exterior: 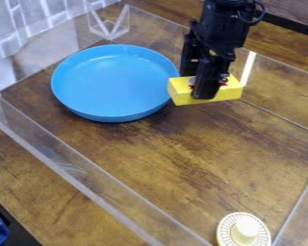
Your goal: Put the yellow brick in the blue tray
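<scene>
Where woodgrain shows, rectangular yellow brick (189,93) beside round, glossy blue tray (113,84).

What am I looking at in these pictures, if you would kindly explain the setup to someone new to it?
One fixed-looking camera view looks down at a brown wooden table. The black machine at the top is a robot arm, its end effector pointing downward. It is closed around the yellow brick, just right of the round blue tray in the picture. Near the bottom lies a cream disc with a raised centre. Whether the brick touches the table, I cannot tell.
</scene>
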`<state>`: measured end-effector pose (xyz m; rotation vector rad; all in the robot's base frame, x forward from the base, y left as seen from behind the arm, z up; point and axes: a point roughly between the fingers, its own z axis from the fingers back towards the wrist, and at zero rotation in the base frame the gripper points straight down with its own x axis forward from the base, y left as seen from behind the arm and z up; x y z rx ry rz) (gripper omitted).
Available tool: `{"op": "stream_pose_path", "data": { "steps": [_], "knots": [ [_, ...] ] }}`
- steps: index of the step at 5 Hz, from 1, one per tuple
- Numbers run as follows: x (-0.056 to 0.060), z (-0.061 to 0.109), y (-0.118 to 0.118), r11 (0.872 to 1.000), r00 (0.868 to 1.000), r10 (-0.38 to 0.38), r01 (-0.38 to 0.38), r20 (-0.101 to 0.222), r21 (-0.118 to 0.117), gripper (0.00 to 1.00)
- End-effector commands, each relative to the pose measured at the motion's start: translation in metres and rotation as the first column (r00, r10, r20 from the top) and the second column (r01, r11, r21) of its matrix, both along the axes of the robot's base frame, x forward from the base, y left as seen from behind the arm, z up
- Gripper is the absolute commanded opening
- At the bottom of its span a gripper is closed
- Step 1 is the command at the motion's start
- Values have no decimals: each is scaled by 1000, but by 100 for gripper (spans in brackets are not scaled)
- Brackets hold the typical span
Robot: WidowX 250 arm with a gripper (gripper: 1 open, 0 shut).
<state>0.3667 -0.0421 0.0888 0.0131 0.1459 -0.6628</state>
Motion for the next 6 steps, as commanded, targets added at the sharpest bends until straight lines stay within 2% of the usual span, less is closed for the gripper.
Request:
{"op": "stream_pose_path", "data": {
  "steps": [1,6],
  "knots": [
    [2,39,8,1000,995,20,-19,96,-9,0],
    [-2,59,25,999,996,33,-35,87,21,0]
  ]
}}
